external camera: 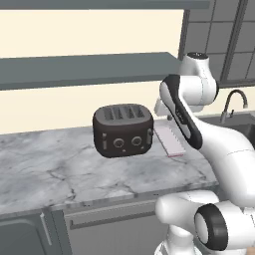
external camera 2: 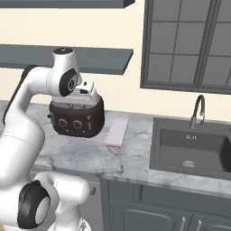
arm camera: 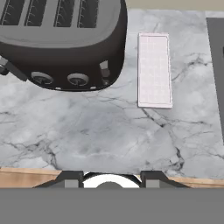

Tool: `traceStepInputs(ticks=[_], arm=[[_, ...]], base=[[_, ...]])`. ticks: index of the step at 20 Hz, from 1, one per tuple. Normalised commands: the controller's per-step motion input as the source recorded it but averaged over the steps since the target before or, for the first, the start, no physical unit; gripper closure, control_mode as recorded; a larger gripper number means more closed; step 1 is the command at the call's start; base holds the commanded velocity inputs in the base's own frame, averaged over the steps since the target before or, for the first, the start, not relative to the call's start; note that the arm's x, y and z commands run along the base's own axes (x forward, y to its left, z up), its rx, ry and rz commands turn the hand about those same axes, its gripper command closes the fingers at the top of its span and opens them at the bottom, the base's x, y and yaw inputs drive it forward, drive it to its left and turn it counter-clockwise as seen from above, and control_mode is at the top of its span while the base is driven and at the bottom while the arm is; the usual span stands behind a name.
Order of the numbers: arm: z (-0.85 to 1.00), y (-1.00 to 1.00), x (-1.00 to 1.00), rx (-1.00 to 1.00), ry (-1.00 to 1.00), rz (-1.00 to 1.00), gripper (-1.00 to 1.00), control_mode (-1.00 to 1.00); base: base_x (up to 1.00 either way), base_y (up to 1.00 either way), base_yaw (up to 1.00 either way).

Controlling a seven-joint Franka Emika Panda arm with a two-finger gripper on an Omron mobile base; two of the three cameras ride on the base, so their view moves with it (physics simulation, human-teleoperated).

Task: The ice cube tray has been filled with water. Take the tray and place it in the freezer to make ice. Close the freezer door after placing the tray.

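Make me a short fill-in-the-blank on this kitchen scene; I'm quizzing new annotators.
1. The ice cube tray lies flat on the marble ____.
2. The black toaster has ____ slots.
3. In the right base view, the tray sits between the toaster and the ____.

Missing words: counter; four; sink

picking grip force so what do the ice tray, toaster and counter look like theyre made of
Ice cube tray: looks like matte plastic or silicone, pale pink with a faint grid on top; which one is unclear.
Toaster: glossy black shell with grey slots, probably plastic or coated metal.
Counter: grey-veined marble look, polished stone.
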Motion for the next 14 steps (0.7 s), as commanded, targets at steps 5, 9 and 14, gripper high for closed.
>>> traceStepInputs(ticks=[5,9,14], arm=[[0.00,0.04,-0.32,0.00,0.00,0.01,-1.00,-1.00],[-0.02,0.03,-0.71,0.00,0.00,0.01,-1.00,-1.00],[-0.09,-0.06,-0.77,0.00,-0.03,0.02,-1.00,-1.00]], base=[[0.00,0.00,0.00],[0.00,0.00,0.00],[0.00,0.00,0.00]])
